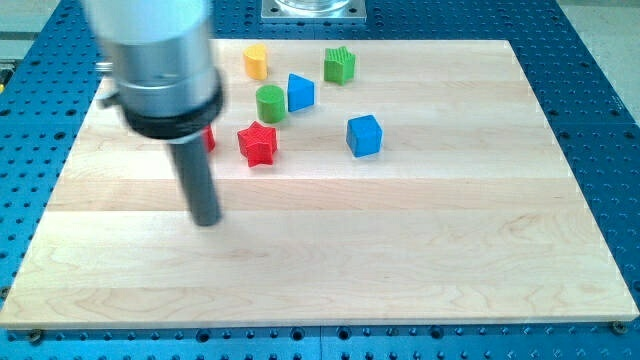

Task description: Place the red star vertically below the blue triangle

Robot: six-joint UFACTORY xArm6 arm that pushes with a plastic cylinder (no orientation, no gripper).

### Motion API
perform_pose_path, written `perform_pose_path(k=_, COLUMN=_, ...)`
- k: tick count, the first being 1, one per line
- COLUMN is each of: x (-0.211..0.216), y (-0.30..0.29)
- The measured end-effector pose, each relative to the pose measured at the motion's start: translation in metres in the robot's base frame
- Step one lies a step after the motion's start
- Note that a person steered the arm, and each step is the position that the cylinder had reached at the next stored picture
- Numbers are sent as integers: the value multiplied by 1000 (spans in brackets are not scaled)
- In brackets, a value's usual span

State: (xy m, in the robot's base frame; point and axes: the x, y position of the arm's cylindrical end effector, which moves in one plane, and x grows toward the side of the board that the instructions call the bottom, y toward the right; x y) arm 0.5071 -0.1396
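The red star point(258, 143) lies on the wooden board, below and to the left of the blue triangle point(300, 92). A green cylinder point(270, 102) stands between them, touching or nearly touching the triangle's left side. My tip point(207, 221) is moving fast just over the board to the left of and below the red star, about a block's width away from it. The rod and its grey mount hide part of the board's upper left.
A yellow block point(256, 61) and a green star-like block point(340, 65) sit near the board's top edge. A blue cube point(364, 135) lies right of the red star. A red block point(209, 138) peeks out behind the rod. The wooden board point(420, 240) rests on a blue perforated table.
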Motion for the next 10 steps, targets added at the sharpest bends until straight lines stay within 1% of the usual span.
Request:
perform_pose_path(k=1, x=-46, y=-4)
perform_pose_path(k=2, x=-84, y=16)
perform_pose_path(k=3, x=-94, y=42)
perform_pose_path(k=4, x=-94, y=79)
perform_pose_path(k=5, x=-56, y=54)
perform_pose_path(k=6, x=-37, y=71)
perform_pose_path(k=7, x=-62, y=93)
perform_pose_path(k=8, x=-59, y=93)
perform_pose_path(k=9, x=-32, y=94)
perform_pose_path(k=10, x=-46, y=96)
